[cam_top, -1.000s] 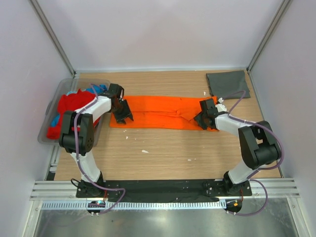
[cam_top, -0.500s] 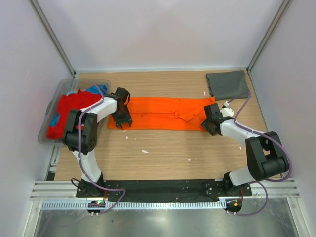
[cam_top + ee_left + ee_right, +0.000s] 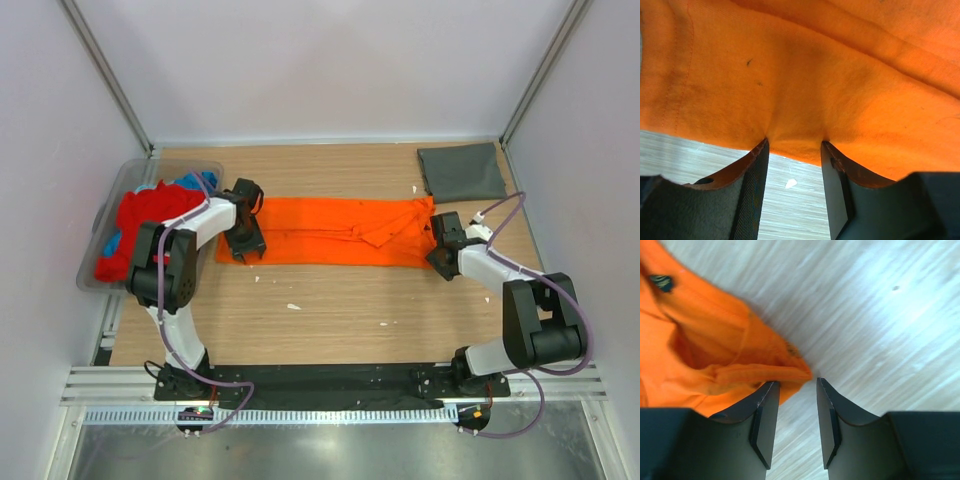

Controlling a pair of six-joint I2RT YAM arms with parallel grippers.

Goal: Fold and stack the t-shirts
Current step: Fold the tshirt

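The bright orange t-shirt (image 3: 320,232) lies as a long flat strip across the middle of the table. My left gripper (image 3: 243,245) is at its left end, jaws open, and the near edge of the cloth (image 3: 815,75) lies across both fingertips (image 3: 760,150). My right gripper (image 3: 438,252) is at the right end, open, and the shirt's corner (image 3: 705,350) touches its left finger (image 3: 767,395). A dark grey t-shirt (image 3: 460,172) lies folded at the back right. Red (image 3: 140,225) and blue (image 3: 195,180) t-shirts sit bunched in the tub.
The clear plastic tub (image 3: 128,172) stands at the table's left edge, next to my left arm. Small white scraps (image 3: 293,306) lie on the wood in front of the orange shirt. Frame posts and white walls close in the back and sides.
My right gripper has moved right, off the orange shirt to its right corner, and the shirt's right end has stayed about where it was. My left gripper has shifted slightly at the left end.
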